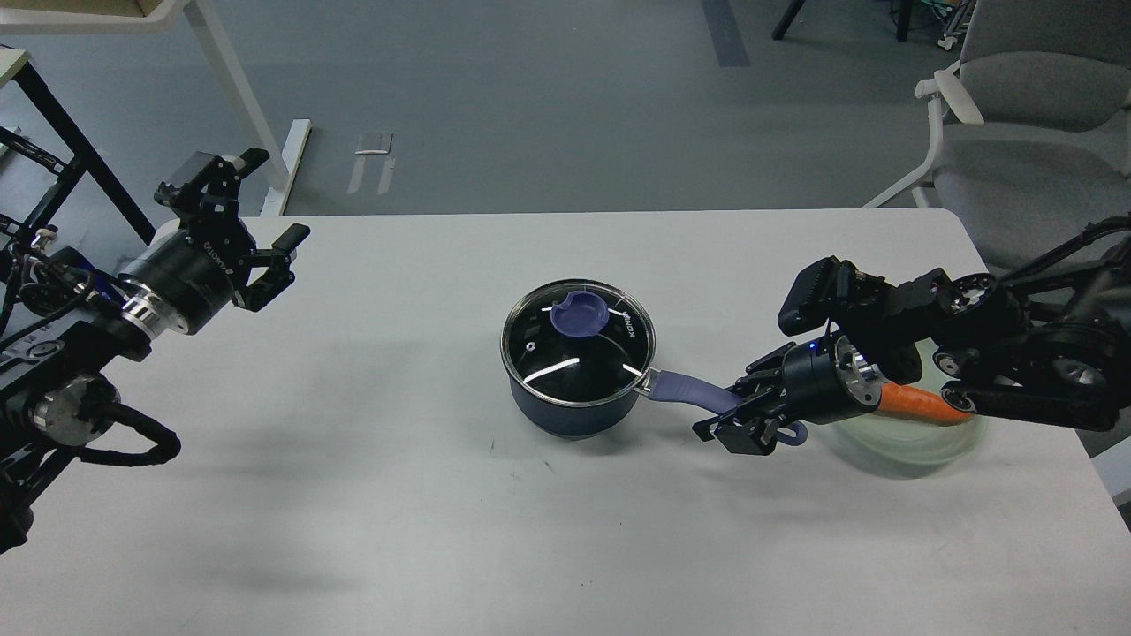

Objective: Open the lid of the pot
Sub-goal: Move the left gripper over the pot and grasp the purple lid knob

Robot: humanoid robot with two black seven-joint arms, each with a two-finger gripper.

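A dark blue pot (574, 412) stands at the middle of the white table (398, 495). Its glass lid (565, 358) sits flat on the rim, with a blue knob (579, 315) toward its far side. The pot's blue handle (689, 389) points right. My right gripper (735, 408) has its fingers closed around the far end of that handle, low over the table. My left gripper (265, 201) is open and empty, raised over the table's far left corner, well away from the pot.
An orange carrot (919, 404) lies in a pale green bowl (910, 446) right behind my right wrist. A grey office chair (1016, 132) stands beyond the table's far right corner. A white table leg (239, 97) stands beyond the far left.
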